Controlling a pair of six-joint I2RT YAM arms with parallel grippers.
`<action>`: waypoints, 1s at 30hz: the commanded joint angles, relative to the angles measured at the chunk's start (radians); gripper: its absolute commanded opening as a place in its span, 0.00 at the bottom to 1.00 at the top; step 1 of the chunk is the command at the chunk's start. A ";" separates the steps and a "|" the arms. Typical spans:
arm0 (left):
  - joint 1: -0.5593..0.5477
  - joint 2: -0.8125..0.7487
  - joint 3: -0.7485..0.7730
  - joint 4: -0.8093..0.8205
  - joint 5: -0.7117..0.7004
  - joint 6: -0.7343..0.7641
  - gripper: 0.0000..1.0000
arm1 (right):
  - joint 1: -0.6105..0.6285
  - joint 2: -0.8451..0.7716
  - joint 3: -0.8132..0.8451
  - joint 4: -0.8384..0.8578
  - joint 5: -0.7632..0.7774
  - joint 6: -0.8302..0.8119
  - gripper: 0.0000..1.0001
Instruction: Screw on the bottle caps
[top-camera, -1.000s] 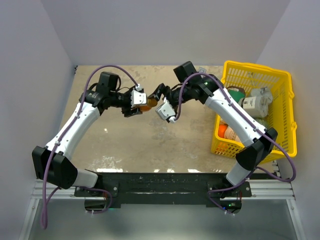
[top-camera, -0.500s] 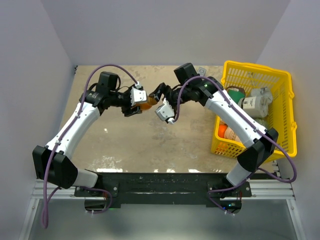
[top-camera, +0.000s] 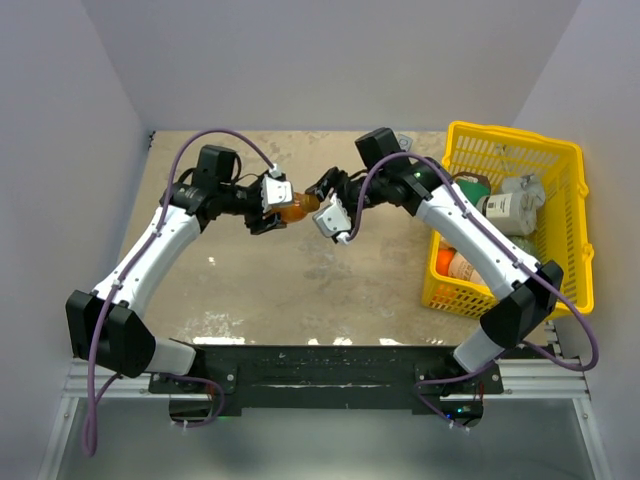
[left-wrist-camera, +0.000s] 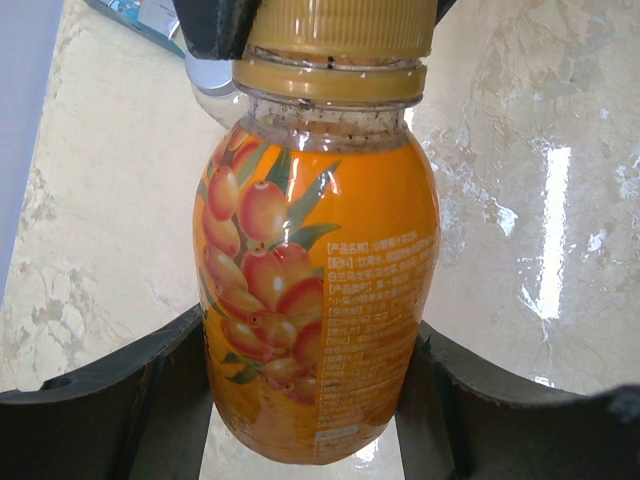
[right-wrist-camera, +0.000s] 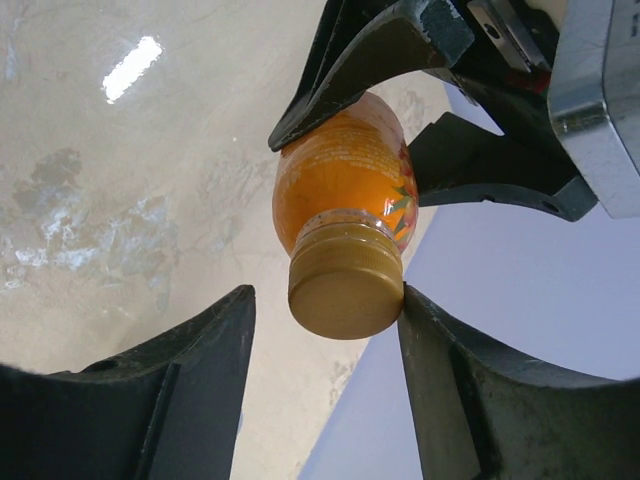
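My left gripper (top-camera: 278, 208) is shut on the orange bottle (top-camera: 295, 210) and holds it on its side above the table, neck towards the right arm. In the left wrist view the fingers (left-wrist-camera: 150, 390) press both sides of the bottle's (left-wrist-camera: 320, 300) base. A brownish-gold cap (left-wrist-camera: 340, 30) sits on its neck. My right gripper (top-camera: 318, 196) is open around the cap (right-wrist-camera: 345, 280). In the right wrist view one finger (right-wrist-camera: 440, 360) touches the cap's edge and the other stands apart from it. The clear bottle and the silver cap show behind the orange bottle in the left wrist view.
A yellow basket (top-camera: 565, 160) stands at the right, holding a white container (top-camera: 510, 210), a green-lidded one (top-camera: 475, 185) and an orange item (top-camera: 455, 265). A small grey object (top-camera: 402, 140) lies by the back wall.
My right wrist has shifted a little and its fingers now sit round the bottle's cap end. My left arm holds the bottle almost unmoved.
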 joint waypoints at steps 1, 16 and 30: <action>0.033 -0.029 0.023 0.075 0.014 -0.013 0.00 | -0.016 -0.077 -0.038 -0.060 -0.048 -0.024 0.57; 0.029 -0.038 0.027 0.061 0.021 0.010 0.00 | -0.008 -0.056 -0.030 -0.017 -0.122 -0.041 0.61; 0.024 -0.009 0.053 -0.032 0.046 0.094 0.00 | -0.007 -0.037 -0.050 0.141 -0.137 0.004 0.68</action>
